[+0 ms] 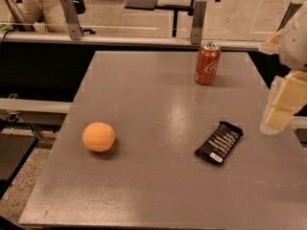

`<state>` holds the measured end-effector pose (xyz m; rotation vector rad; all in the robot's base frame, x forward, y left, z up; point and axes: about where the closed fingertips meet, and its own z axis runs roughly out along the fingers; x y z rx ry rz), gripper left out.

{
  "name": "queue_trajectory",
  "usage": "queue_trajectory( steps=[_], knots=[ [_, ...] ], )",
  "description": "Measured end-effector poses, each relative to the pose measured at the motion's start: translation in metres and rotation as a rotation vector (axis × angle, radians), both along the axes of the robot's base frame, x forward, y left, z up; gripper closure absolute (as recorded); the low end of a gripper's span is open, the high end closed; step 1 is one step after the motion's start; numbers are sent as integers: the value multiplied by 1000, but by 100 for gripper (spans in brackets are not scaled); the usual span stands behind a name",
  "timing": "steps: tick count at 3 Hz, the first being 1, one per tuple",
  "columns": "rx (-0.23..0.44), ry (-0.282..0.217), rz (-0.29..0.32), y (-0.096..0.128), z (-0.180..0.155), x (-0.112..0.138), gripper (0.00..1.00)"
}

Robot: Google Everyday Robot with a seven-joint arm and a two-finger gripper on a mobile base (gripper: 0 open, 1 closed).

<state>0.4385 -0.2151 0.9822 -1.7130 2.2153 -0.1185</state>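
Note:
My gripper (277, 115) hangs at the right edge of the view, above the right side of the grey table (153, 176), with the pale arm (295, 44) above it. It holds nothing that I can see. Nearest to it is a black snack bar wrapper (219, 142), lying flat on the table a little to its lower left. A red soda can (207, 63) stands upright near the table's far edge, left of the arm. An orange (99, 137) rests on the left part of the table, far from the gripper.
A glass railing with metal posts (197, 22) runs behind the table's far edge. Beyond it are dark desks (144, 2) and an office chair. A seated person (43, 6) is at the top left. A dark surface (12, 152) sits low at the left.

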Motion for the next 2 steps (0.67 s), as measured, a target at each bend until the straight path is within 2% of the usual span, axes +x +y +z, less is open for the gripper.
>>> queue_trajectory(
  steps=[1,2],
  knots=[
    [0,0,0,0,0,0,0],
    [46,14,38,23,-5,2,0]
  ],
)
